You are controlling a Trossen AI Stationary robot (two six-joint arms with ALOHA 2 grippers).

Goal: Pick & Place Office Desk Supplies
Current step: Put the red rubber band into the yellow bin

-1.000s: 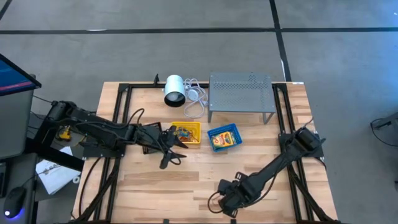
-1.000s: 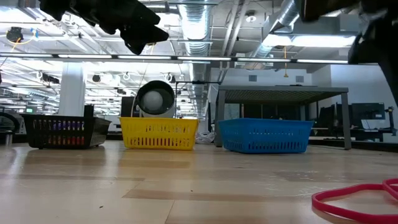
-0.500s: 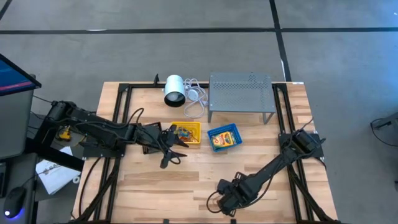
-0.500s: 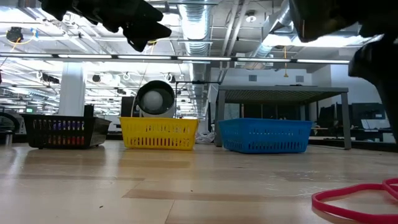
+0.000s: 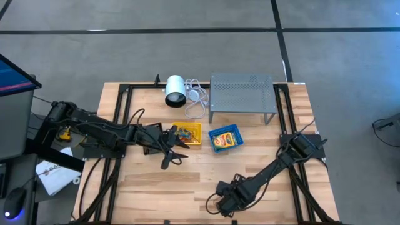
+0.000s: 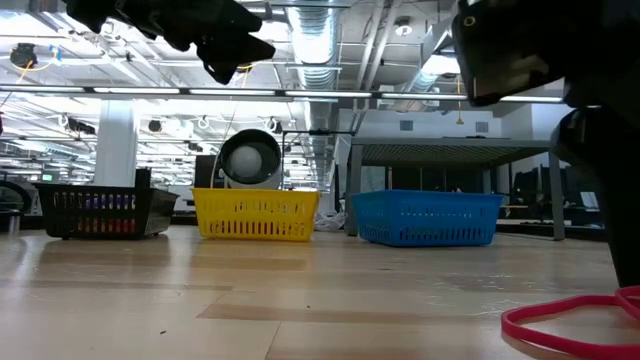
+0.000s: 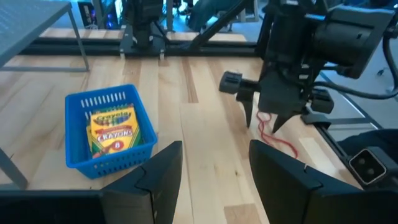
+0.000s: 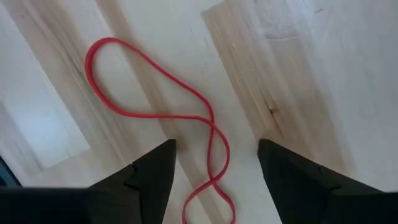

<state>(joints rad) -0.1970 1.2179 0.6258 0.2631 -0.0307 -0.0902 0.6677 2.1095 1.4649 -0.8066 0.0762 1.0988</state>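
Note:
A red rubber-band loop [image 8: 155, 115] lies flat on the wood near the table's near edge and also shows in the low view [image 6: 570, 325]. My right gripper [image 8: 214, 168] hangs just above it, open and pointing down, with one finger on either side of the band's tail and touching nothing. The left wrist view shows the same gripper [image 7: 264, 123] over the band [image 7: 277, 137]. My left gripper [image 5: 174, 155] is open in the air beside the yellow tray [image 5: 187, 134]. A crayon box [image 7: 112, 127] lies in the blue tray [image 5: 225, 139].
A white cylinder [image 5: 175, 89] with its cable and a grey perforated rack [image 5: 242, 94] stand at the far edge. A black tray [image 6: 95, 210] sits left of the yellow one. Bare wood lies between the trays and the near edge.
My right gripper has moved a little toward the table's left and come down closer to the red band; its arm fills more of the low view. The band has stayed where it was.

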